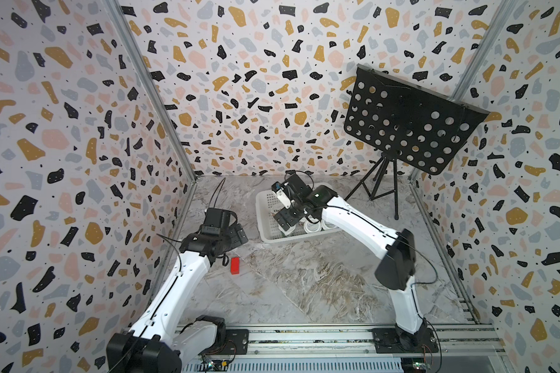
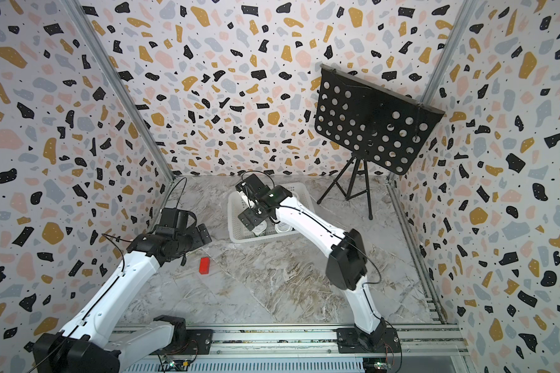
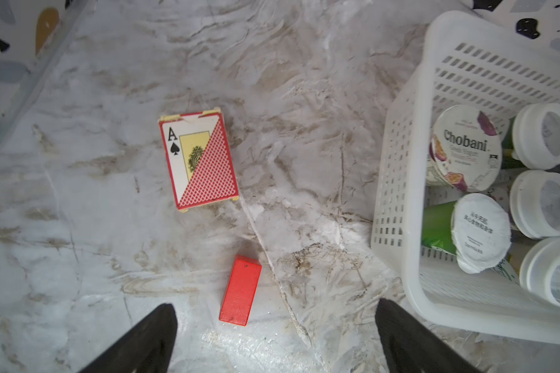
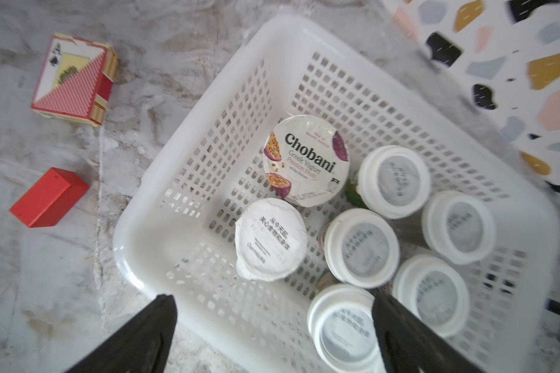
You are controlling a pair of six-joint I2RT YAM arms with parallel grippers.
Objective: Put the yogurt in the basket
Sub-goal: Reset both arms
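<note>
Yogurt (image 4: 306, 160): small round white cups, printed lids, clustered in white basket (image 4: 233, 129).

Bright, even light, soft shadows; the right wrist view is motion-blurred and both top views warp.

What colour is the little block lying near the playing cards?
The block is red, clearest in the left wrist view.

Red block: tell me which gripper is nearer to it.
Left. The left gripper hangs close by the red block; the right gripper is farther off, above the basket.
</note>
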